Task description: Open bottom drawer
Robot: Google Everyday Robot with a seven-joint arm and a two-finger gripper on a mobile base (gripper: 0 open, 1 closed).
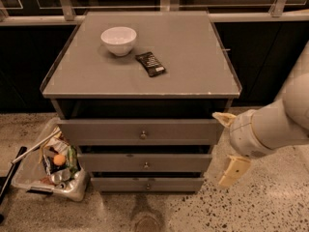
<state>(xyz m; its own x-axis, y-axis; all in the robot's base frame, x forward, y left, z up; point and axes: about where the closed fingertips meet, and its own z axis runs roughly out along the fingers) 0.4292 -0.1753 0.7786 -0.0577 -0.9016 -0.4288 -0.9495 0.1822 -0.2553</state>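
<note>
Pale arm, cream-fingered gripper.
The arm [285, 122] is a thick, smooth off-white tube with a rounded wrist; its gripper [220, 149], just right of the cabinet [193, 62], has two flat cream fingers [233, 170] set apart.
</note>
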